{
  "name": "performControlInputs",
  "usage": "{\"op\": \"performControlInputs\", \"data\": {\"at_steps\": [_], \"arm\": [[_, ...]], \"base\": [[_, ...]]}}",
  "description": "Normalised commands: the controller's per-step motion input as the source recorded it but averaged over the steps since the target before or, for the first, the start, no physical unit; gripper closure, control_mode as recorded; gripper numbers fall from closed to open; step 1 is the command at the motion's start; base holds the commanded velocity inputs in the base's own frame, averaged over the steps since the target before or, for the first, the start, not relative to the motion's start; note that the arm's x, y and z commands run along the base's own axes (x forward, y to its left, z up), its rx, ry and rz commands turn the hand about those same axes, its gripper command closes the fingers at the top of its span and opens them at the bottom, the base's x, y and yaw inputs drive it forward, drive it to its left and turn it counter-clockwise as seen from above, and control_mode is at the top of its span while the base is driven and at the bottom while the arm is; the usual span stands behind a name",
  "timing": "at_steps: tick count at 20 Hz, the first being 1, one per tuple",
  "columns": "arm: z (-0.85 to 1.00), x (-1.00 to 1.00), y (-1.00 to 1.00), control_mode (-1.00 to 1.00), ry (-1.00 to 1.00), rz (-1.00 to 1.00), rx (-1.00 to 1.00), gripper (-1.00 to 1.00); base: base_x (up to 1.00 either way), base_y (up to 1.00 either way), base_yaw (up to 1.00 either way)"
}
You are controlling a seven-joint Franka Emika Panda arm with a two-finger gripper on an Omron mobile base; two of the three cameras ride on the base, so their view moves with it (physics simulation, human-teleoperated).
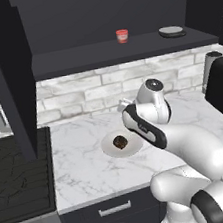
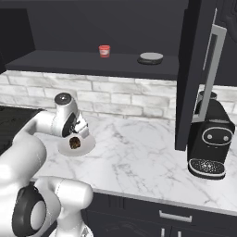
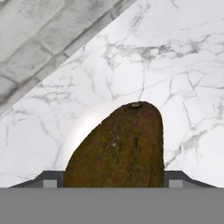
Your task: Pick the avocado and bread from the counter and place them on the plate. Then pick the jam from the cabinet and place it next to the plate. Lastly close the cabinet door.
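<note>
The hand point(image 3: 114, 186) grips the avocado point(image 3: 118, 146), which hangs above the table point(image 1: 79, 153) near the plate point(image 1: 110, 149) where the bread point(image 1: 120, 142) already sits. To do this step well, I would centre the avocado over bare plate beside the bread, lower close, then release gently so it cannot roll off.

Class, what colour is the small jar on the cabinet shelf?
The jam is red with a pale band; clearest in the left base view.
</note>
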Motion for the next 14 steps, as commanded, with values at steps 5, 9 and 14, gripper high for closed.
{"op": "performControlInputs", "data": {"at_steps": [5, 9, 14], "arm": [[-0.1, -0.02, -0.11, -1.0, 0.0, 0.09, 0.0, 1.0], [-0.24, -0.04, 0.0, -1.0, 0.0, 0.06, -0.03, 1.0], [-0.31, 0.0, 0.0, -1.0, 0.0, 0.07, -0.05, 1.0]], "base": [[0.0, 0.0, 0.0], [0.0, 0.0, 0.0], [0.0, 0.0, 0.0]]}}
